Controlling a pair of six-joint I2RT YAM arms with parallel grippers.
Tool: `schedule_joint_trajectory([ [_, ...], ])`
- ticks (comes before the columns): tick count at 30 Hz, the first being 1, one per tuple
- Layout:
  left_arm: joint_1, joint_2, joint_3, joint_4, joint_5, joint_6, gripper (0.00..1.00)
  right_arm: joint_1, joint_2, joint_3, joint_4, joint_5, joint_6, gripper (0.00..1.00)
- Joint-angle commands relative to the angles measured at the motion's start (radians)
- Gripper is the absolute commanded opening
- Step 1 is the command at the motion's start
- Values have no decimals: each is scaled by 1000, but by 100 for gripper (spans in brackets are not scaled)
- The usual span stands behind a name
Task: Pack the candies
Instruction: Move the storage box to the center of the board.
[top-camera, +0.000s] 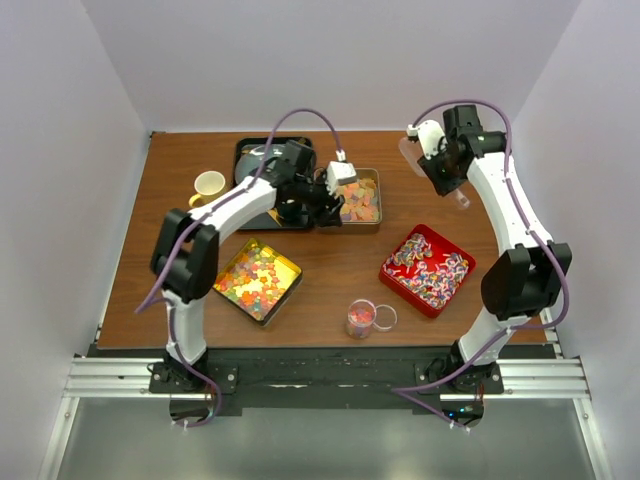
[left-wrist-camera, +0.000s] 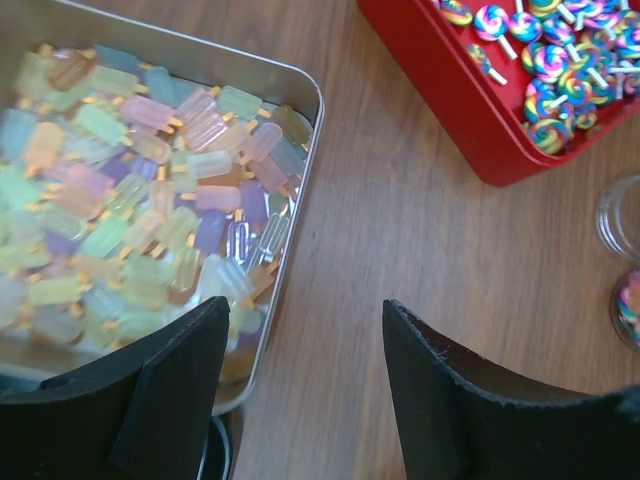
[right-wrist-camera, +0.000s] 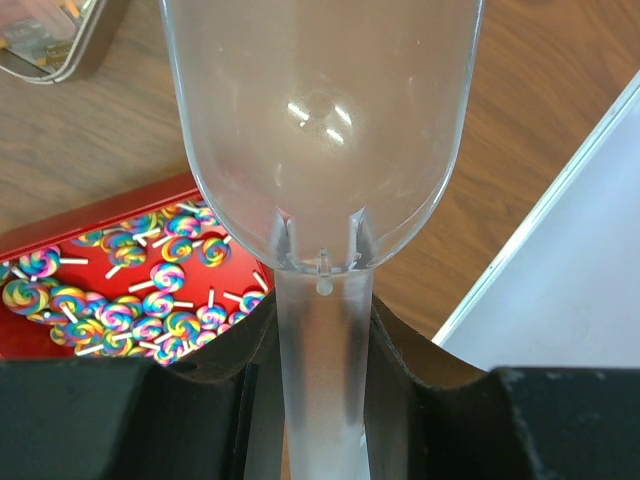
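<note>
The candies lie in three trays. Pastel popsicle-shaped ones fill a silver tray (top-camera: 372, 196), also in the left wrist view (left-wrist-camera: 300, 95). Bright ones fill a gold tray (top-camera: 288, 268). Striped lollipop ones fill a red tray (top-camera: 398, 272), also in the right wrist view (right-wrist-camera: 40, 230). My left gripper (top-camera: 333, 205) is open and empty, its fingers (left-wrist-camera: 205, 340) low over the silver tray's near corner and the bare wood. My right gripper (top-camera: 443, 175) is raised at the back right, shut on the handle of a clear plastic scoop (right-wrist-camera: 320, 120) that looks empty.
A small clear jar (top-camera: 359, 319) holding some candies stands near the front edge, its lid (top-camera: 384, 318) beside it. A yellow cup (top-camera: 209, 185) and a black tray (top-camera: 262, 165) sit at the back left. White walls close in on three sides.
</note>
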Motion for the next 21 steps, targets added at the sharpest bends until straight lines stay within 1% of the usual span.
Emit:
schedule_joint_trajectory([
  [1, -26, 79, 85, 68, -29, -72, 67, -11, -77, -26, 7, -36, 25, 0],
  [3, -58, 106, 111, 62, -69, -56, 67, -18, -94, -40, 4, -33, 18, 0],
  [9, -89, 188, 133, 39, -120, -5, 67, -30, -99, -66, -3, -46, 19, 0],
  [12, -95, 203, 134, 21, -114, 38, 61, -31, -93, -66, 2, -46, 25, 0],
  [14, -96, 202, 130, -5, -95, 75, 54, -31, -90, -58, 0, -46, 24, 0],
  [15, -98, 189, 124, -13, -85, 87, 49, -33, -87, -57, 0, -46, 22, 0],
  [18, -101, 153, 87, -71, -16, 148, 41, -33, -82, -52, 0, -46, 19, 0],
  [20, -115, 130, 58, -99, 21, 191, 40, -31, -77, -51, 0, -71, 21, 0],
  [21, -122, 108, 52, -140, 27, 208, 40, -33, -73, -49, 0, -75, 21, 0],
])
